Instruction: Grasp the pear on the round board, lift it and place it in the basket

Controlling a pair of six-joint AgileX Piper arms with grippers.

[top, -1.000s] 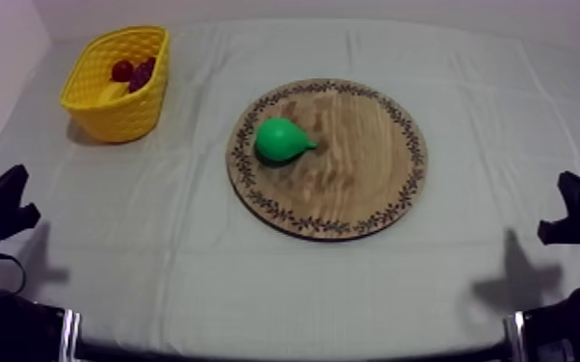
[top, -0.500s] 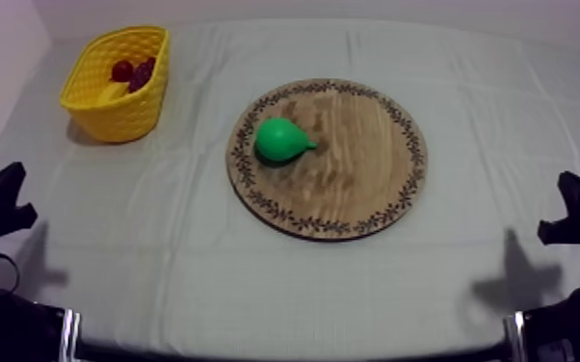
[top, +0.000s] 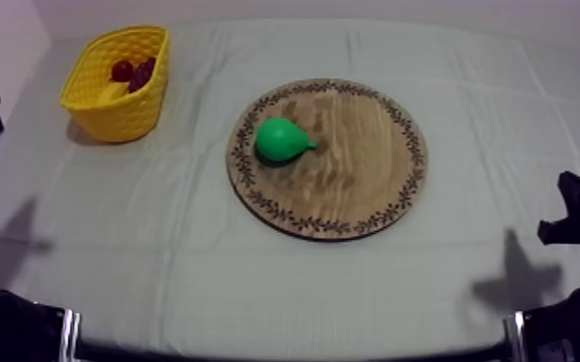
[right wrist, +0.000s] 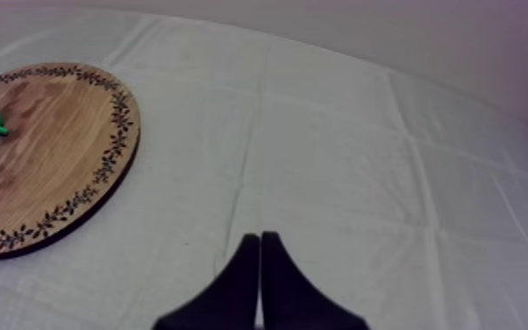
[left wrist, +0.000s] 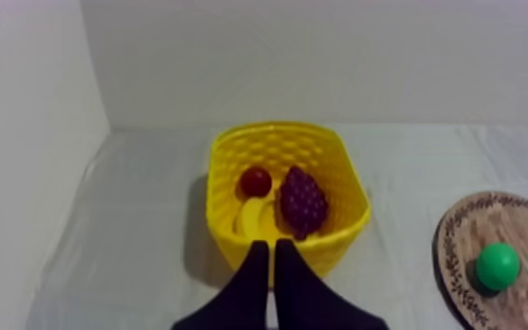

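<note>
You have the wooden board (top: 352, 164), the yellow basket (top: 101, 108) well off its left side, and the pear (top: 282, 141) lying on the board near its left rim. Your left gripper (left wrist: 273, 246), by the basket, and right gripper (right wrist: 260, 237), off the board's right, are both closed empty.

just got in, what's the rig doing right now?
Nothing is held yet. The pear lies on the wooden board, untouched. The left gripper, shut on nothing, points at the yellow basket, which has a banana, grapes and a small red fruit in it. The right gripper, also shut, sits over bare cloth beside the board.
</note>
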